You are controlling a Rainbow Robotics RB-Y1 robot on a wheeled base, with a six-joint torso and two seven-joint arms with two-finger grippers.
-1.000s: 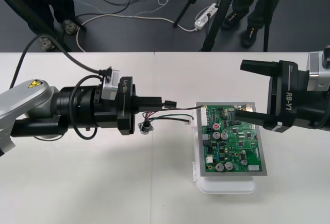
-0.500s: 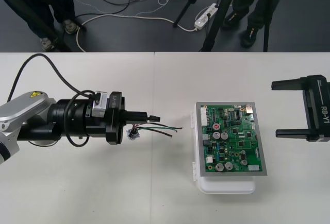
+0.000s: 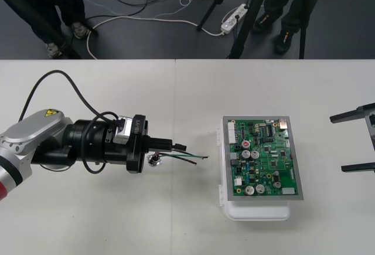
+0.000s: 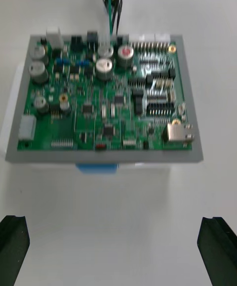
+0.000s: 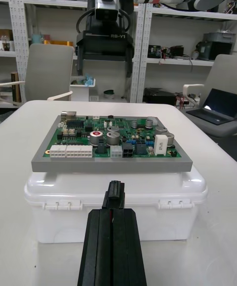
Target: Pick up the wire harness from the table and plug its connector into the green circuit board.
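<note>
Since the earlier frames the left claw (image 3: 169, 144) has drawn back to the left, away from the board, taking the wire harness (image 3: 184, 154) with it. The right claw (image 3: 338, 142) has pulled off the board to the right edge of the table (image 3: 105, 220). On the left, the left arm reaches in level over the light table, its black fingers pressed together on the harness's small black plug (image 3: 180, 146), which sticks out past the fingertips toward the board. The round metal socket (image 3: 156, 160) shows just beside the fingers, on their near side. The thin red, black and green wires (image 3: 193, 156) trail rightward and stop short of the board, with bare table between. From the left wrist camera the two fingers (image 5: 101, 246) stand closed together with the plug (image 5: 114, 197) pinched at their tips, pointing at the board's near side; the plug is not in the board. Right of centre lies the green circuit board (image 3: 266, 158), in a grey frame on a white base (image 3: 258, 211). At the far right the right claw stands wide open, holding nothing, well apart from the board. Its wrist camera shows its fingers (image 4: 12, 246) far apart, the board (image 4: 106, 103) ahead of them and the wires (image 4: 112, 5) beyond the board's far side.
</note>
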